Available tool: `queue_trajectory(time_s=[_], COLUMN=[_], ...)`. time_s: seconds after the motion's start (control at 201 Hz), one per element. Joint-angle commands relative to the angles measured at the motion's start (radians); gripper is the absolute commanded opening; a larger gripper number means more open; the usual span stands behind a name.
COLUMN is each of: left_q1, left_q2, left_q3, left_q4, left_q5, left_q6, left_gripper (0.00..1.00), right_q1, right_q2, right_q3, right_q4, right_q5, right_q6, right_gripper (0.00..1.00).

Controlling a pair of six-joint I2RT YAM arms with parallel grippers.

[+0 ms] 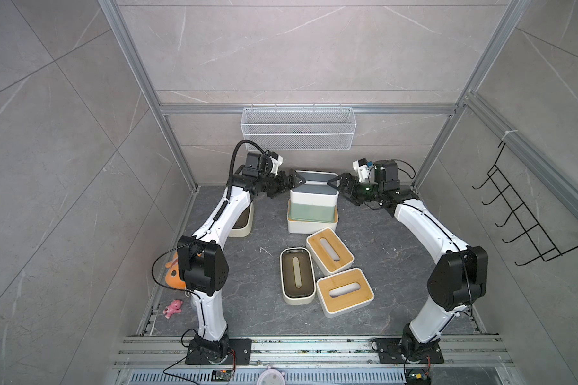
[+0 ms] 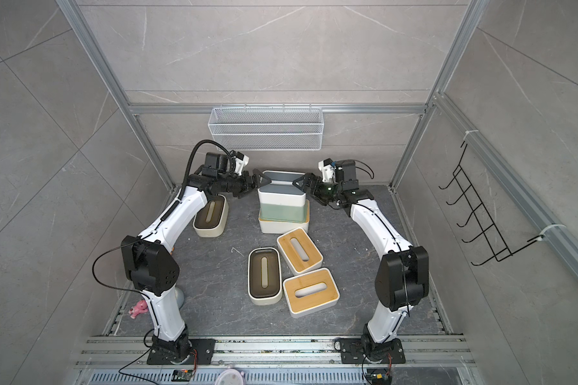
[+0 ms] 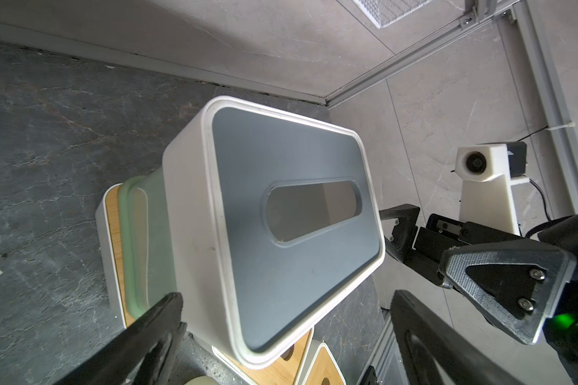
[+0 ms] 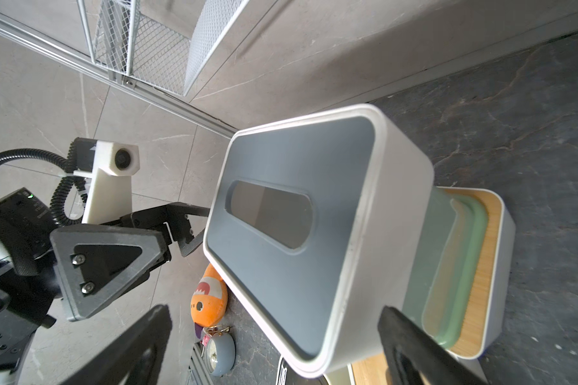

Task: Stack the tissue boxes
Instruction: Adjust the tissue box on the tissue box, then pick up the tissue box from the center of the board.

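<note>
A stack stands at the back middle in both top views: a white tissue box with a bamboo lid at the bottom, a sage green one on it, and a white one with a grey-blue lid on top. My left gripper is open at the top box's left end and my right gripper is open at its right end. In each wrist view a corner of the grey-blue-lidded box lies between the spread fingers, unclamped. Two bamboo-lidded boxes and a cream, brown-lidded one lie in front. Another cream box sits under my left arm.
A white wire mesh basket hangs on the back wall above the stack. An orange plush toy and a pink toy lie at the left edge, with a small grey clock nearby. A black hook rack hangs on the right wall.
</note>
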Motion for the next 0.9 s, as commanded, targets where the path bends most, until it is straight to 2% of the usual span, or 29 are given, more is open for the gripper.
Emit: queue_trajectory(time_s=[0.0, 0.155, 0.444, 0.748, 0.897], left_q1=[-0.001, -0.001, -0.002, -0.001, -0.001], left_q2=[-0.061, -0.153, -0.421, -0.682, -0.785], left_q3=[0.039, -0.021, -0.331, -0.637, -0.773], left_q4=[-0.033, -0.046, 0.039, 0.053, 0.045], left_q5=[-0.101, -0.211, -0.319, -0.313, -0.284], left_q6=[0.003, -0.009, -0.088, -0.096, -0.084], left_gripper=[1.00, 1.00, 1.00, 1.00, 1.00], right_q1=[-0.003, -0.011, -0.021, -0.021, -0.019], right_q2=[-0.051, -0.123, -0.252, -0.404, -0.520], right_q3=[0.018, -0.023, -0.165, -0.377, -0.540], right_q4=[-0.031, -0.028, -0.021, -0.117, -0.198], right_q5=[0.065, 0.115, 0.145, 0.223, 0.275], right_q6=[-0.002, 0.002, 0.005, -0.031, -0.061], right_gripper=[1.00, 1.00, 1.00, 0.99, 0.98])
